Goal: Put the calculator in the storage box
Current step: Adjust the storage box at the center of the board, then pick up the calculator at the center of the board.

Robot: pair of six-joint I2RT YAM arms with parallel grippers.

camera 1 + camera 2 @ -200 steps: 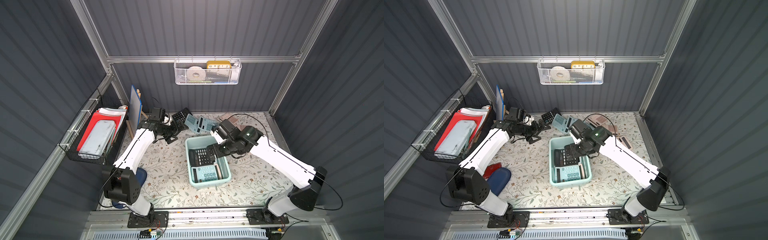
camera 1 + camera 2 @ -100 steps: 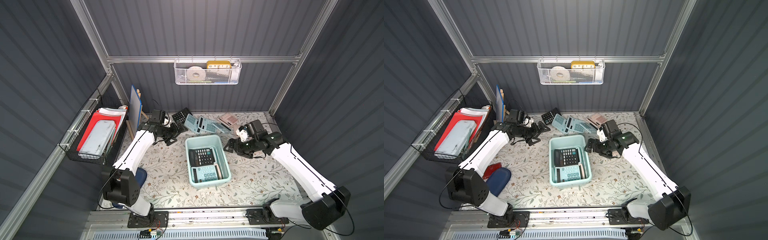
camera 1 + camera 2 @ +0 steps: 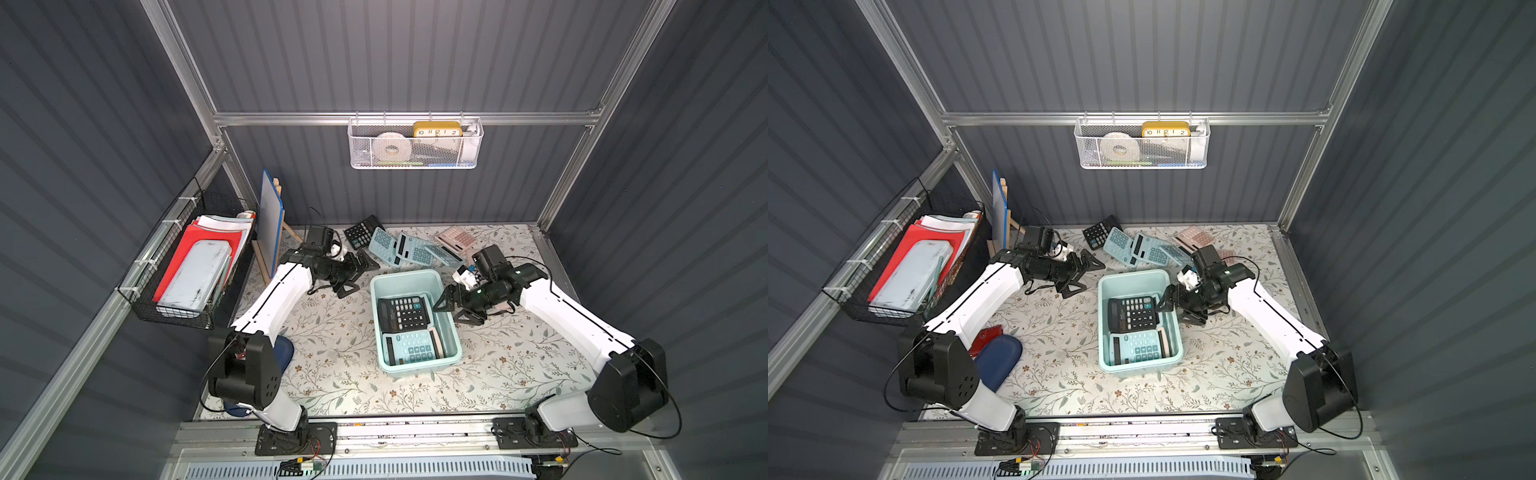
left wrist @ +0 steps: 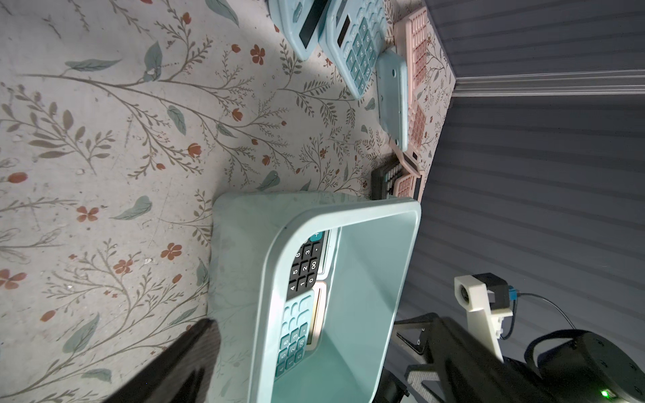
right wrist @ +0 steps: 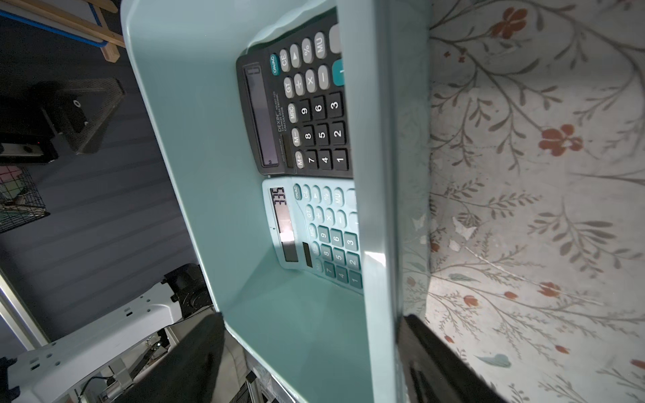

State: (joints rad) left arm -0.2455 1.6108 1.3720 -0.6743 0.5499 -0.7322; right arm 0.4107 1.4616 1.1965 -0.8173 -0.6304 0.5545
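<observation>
Right wrist view: the right claw [image 5: 312, 315] stood open, gripping nothing, straddling the wall of the pale mint-blue plastic storage box [image 5: 380, 174]; the black plastic calculator [image 5: 307, 104] lay inside, just ahead. The left claw [image 3: 359, 274] gaped wide, empty.

A lab test booth: grey ribbed walls [image 3: 374, 54], aluminium frame [image 3: 291, 118], floral tabletop [image 3: 345, 374], stationery-filled mesh basket [image 3: 415, 160].
</observation>
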